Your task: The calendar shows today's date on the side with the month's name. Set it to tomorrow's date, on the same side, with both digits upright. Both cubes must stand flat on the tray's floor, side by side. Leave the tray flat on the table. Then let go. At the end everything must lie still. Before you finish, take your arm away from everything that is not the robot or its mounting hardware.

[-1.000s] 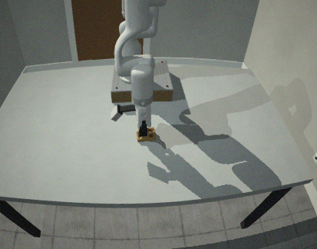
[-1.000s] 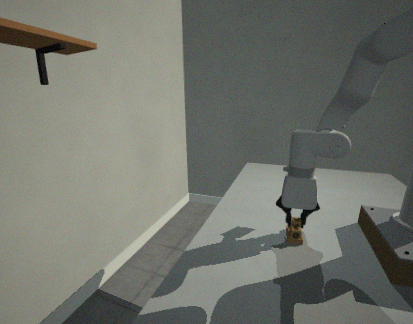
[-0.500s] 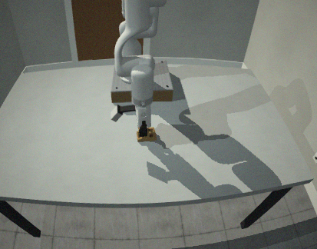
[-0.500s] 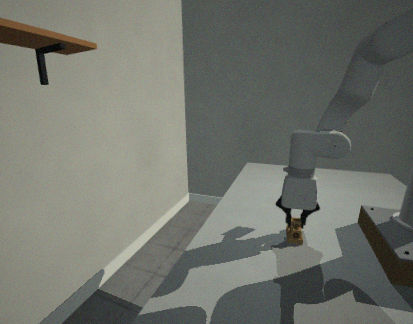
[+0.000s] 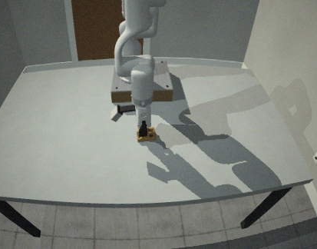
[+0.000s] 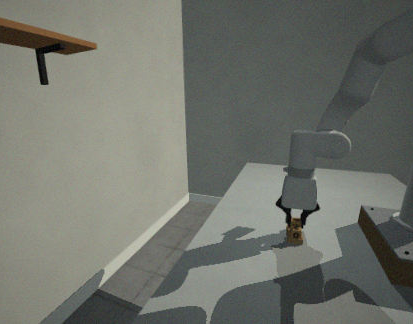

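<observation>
The small wooden calendar [image 5: 146, 137] stands on the grey table in front of the arm's base. It is a low tray with number cubes, too small for me to read the digits. In the exterior view it shows end-on [image 6: 294, 235], with a dark mark on its face. My gripper [image 5: 144, 129] points straight down over the calendar's left part. It is shut on a cube there, and its black fingers [image 6: 296, 221] reach down to the wood. I cannot tell whether the cube is lifted off the tray's floor.
The arm's wooden base block [image 5: 142, 82] stands just behind the calendar, and also shows in the exterior view [image 6: 390, 245]. A wall shelf [image 6: 37, 37] hangs high at the left. A brown door [image 5: 94, 27] is behind the table.
</observation>
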You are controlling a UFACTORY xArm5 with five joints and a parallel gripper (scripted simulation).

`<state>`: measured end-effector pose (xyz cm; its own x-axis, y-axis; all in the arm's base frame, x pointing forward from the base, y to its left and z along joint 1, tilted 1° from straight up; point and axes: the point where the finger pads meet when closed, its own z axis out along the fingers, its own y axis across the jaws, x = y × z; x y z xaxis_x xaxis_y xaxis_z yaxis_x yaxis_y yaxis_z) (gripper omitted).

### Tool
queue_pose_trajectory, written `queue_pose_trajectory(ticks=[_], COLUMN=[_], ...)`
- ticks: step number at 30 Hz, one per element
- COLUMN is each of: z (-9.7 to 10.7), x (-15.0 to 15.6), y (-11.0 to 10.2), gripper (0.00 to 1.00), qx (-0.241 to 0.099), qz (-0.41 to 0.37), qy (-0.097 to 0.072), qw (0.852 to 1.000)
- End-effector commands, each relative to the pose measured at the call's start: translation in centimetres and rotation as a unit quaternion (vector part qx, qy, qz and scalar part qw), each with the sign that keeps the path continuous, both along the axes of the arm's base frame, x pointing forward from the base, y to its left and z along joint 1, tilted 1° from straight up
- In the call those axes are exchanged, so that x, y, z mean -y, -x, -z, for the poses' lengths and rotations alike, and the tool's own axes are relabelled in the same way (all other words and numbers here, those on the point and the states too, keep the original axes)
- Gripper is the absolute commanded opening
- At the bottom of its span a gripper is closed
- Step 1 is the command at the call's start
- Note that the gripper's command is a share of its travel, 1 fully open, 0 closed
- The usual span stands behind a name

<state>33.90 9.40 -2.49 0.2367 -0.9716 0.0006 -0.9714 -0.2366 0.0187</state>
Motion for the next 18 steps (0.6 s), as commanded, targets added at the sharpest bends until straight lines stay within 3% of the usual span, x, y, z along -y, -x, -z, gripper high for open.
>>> queue_pose_trajectory(ticks=[1,18], z=[-0.08,-0.08], x=[-0.01,0.1], y=[-0.15,-0.31], gripper=[0.29,0.29], qx=[0.001,0.001], qz=[0.0,0.0], qy=[0.0,0.0], qw=[1.0,1.0])
